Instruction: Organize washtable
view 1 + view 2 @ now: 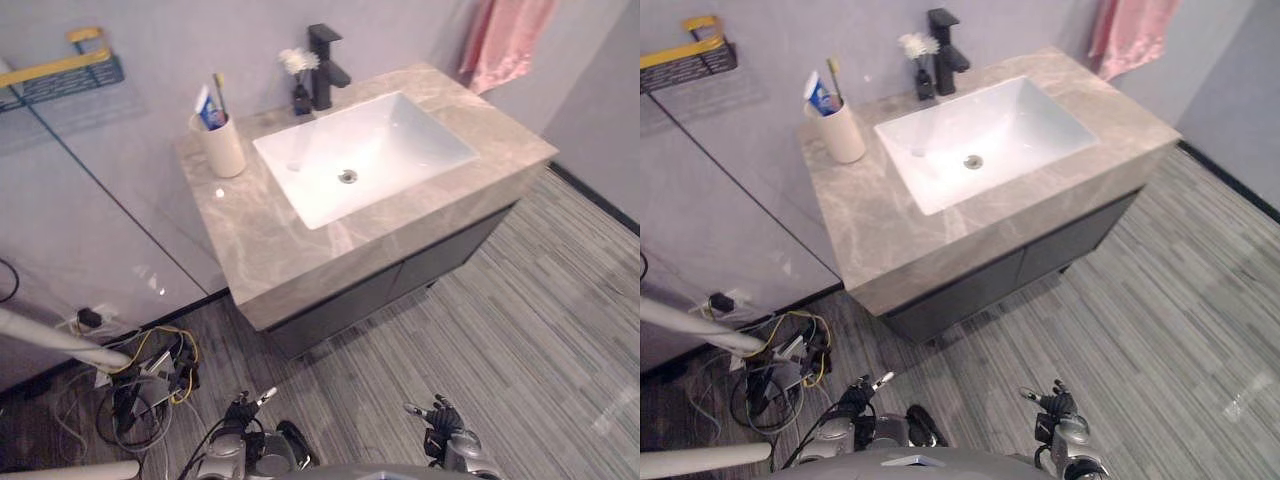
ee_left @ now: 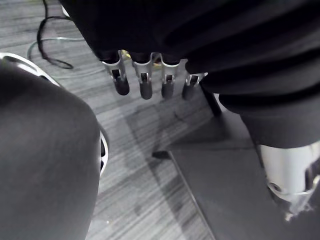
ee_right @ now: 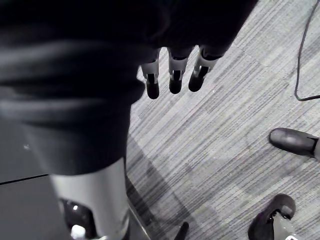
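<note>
The washtable (image 1: 270, 240) has a grey marble top and a white sink (image 1: 365, 150) set into it. At its back left stands a beige cup (image 1: 225, 147) holding a toothpaste tube (image 1: 209, 110) and a toothbrush (image 1: 219, 95). A black faucet (image 1: 325, 65) rises behind the sink, with a small dark vase of white flowers (image 1: 299, 75) beside it. My left hand (image 1: 240, 412) and right hand (image 1: 440, 418) hang low over the floor, well short of the washtable. Both hold nothing. The left fingers (image 2: 145, 80) and right fingers (image 3: 172, 75) are straight.
A pink towel (image 1: 505, 40) hangs on the wall at the back right. A black and yellow wire rack (image 1: 60, 75) is mounted at the upper left. Cables and a power strip (image 1: 150, 375) lie on the floor left of the cabinet. A dark shoe (image 3: 292, 141) stands on the grey floor.
</note>
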Motion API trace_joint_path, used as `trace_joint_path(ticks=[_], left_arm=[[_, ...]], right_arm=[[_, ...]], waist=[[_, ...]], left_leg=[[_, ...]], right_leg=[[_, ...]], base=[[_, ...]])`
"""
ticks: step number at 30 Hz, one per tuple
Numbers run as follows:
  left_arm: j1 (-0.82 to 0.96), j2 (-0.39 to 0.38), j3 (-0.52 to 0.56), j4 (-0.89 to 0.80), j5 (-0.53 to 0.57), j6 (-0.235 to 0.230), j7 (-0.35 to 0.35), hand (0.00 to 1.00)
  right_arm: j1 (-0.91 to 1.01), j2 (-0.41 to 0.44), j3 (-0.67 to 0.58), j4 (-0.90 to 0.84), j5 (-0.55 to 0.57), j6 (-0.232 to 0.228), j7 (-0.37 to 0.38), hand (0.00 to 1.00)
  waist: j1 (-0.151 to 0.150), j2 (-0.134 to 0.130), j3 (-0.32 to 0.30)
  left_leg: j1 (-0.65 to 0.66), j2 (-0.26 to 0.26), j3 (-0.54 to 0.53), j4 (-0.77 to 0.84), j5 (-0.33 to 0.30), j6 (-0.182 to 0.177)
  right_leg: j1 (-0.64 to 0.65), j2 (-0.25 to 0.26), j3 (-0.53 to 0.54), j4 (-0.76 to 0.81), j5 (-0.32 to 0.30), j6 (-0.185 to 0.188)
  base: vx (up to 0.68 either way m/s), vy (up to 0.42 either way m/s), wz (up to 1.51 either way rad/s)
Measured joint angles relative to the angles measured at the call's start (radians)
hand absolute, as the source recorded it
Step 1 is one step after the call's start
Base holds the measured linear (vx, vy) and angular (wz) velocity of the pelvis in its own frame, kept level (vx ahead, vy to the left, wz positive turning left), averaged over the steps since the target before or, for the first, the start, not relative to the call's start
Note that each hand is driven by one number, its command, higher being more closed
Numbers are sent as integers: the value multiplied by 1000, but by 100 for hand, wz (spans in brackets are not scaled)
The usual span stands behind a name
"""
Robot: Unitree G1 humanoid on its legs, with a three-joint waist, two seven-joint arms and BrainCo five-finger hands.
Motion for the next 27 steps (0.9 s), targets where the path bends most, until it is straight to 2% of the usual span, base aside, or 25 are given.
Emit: trace_joint_path(ticks=[1,2,3,4,5,6,7,8,9,11,13,14,15,18,21,22,23,24,25,26,27], left_arm=[[-1,-4,-13,-12,10,-1,1,0],[0,-15,-14,-15,27,-5,0,0],[0,-21,-15,-15,32,-8,-2,0],[2,-32,-17,-12,36,-10,-4,0],[5,-35,-20,-7,36,-9,-7,0],[5,-34,-20,-3,37,-9,-7,0],[4,-34,-19,12,35,-13,-7,0],[0,-34,-17,24,35,-17,-9,0],[0,-33,-11,29,30,-18,-14,0],[1,-31,3,41,14,-23,-20,0],[9,-21,30,69,-23,-22,-30,0],[17,-18,30,69,-24,-22,-30,0],[29,-7,28,69,-24,-23,-34,0],[29,1,17,69,-23,-23,-43,0],[10,11,6,66,-22,-23,-45,0],[5,11,7,64,-20,-23,-45,0],[0,17,9,63,-18,-23,-44,0],[-1,25,8,63,-18,-21,-44,0],[-6,30,6,62,-20,-21,-45,0],[-7,34,7,62,-23,-21,-46,0],[-6,35,9,62,-24,-21,-46,0]], right_arm=[[8,-5,0,0,-1,0,0,0],[19,-14,0,0,-1,-4,0,0],[23,-25,-1,0,-1,-7,0,0],[31,-46,-2,7,-1,-7,0,0],[43,-54,-5,7,-8,-9,2,0],[53,-53,-7,6,-7,-9,3,0],[61,-53,-24,5,-11,-9,11,0],[61,-53,-37,5,-22,-9,16,0],[57,-49,-48,5,-42,-10,22,0],[57,-49,-60,6,-70,-9,34,0],[68,-43,-65,9,-88,-8,45,0],[72,-39,-65,9,-88,-8,46,0],[77,-38,-74,9,-86,-10,53,0],[95,-43,-96,9,-86,-10,61,0],[117,-40,-131,10,-76,-9,67,0],[114,-41,-136,7,-76,-9,68,0],[103,-42,-137,5,-76,-10,67,0],[99,-40,-139,0,-76,-9,66,0],[97,-39,-149,3,-76,-3,66,0],[98,-30,-176,1,-75,7,65,0],[99,-26,-191,0,-75,7,63,0]], waist=[[0,16,14],[2,27,30],[2,31,35],[1,54,35],[0,65,36],[-1,66,36],[-1,65,34],[-1,68,31],[-5,66,31],[-15,47,22],[-18,25,-22],[-25,23,-32],[-47,11,-43],[-69,3,-44],[-76,-6,-23],[-77,-10,-20],[-75,4,-6],[-78,-1,9],[-79,-7,26],[-83,-9,44],[-83,-8,48]], left_leg=[[-8,28,-79,51,2,-3],[-23,22,-215,82,-5,-18],[-29,2,-296,73,-23,-41],[-12,-63,-462,32,-56,-84],[16,-124,-572,-18,-82,-91],[34,-145,-604,-53,-90,-87],[71,-180,-680,-121,-106,-88],[104,-197,-745,-174,-114,-102],[132,-214,-762,-203,-121,-115],[151,-225,-717,-205,-121,-101],[161,-229,-619,-236,-123,-96],[162,-231,-598,-247,-121,-93],[168,-241,-552,-262,-115,-84],[160,-252,-521,-272,-111,-78],[145,-247,-465,-272,-111,-78],[133,-236,-427,-272,-111,-78],[118,-205,-362,-270,-107,-76],[119,-191,-307,-272,-103,-74],[138,-188,-261,-275,-102,-76],[169,-180,-197,-278,-99,-82],[183,-175,-166,-282,-96,-88]], right_leg=[[1,15,50,5,5,-8],[1,24,108,11,10,-17],[3,25,143,13,13,-22],[-13,24,205,29,19,-31],[-38,26,277,56,19,-31],[-50,26,308,69,19,-31],[-76,28,374,92,19,-31],[-95,33,418,109,20,-31],[-113,33,465,121,23,-25],[-129,33,529,125,35,-6],[-177,25,616,125,50,15],[-189,21,632,121,55,20],[-204,11,672,97,76,30],[-227,2,691,87,91,38],[-291,17,701,121,101,38],[-334,32,672,145,122,36],[-381,41,586,148,164,29],[-408,30,462,167,149,-1],[-428,-10,294,215,117,-39],[-430,-74,93,268,84,-68],[-432,-99,15,283,79,-76]], base=[[-104,-204,-117],[-66,-170,-129],[-25,-66,-160],[9,111,-179],[-4,129,-181],[3,146,-170],[10,107,-145],[20,133,-151],[36,134,-134],[44,163,-113],[34,189,-112],[50,186,-111],[42,141,-79],[10,104,-44],[-38,41,-60],[-119,-42,-130],[-122,-100,-145],[-100,-133,-151],[-59,-143,-145],[-30,-117,-131],[-25,-118,-157]])
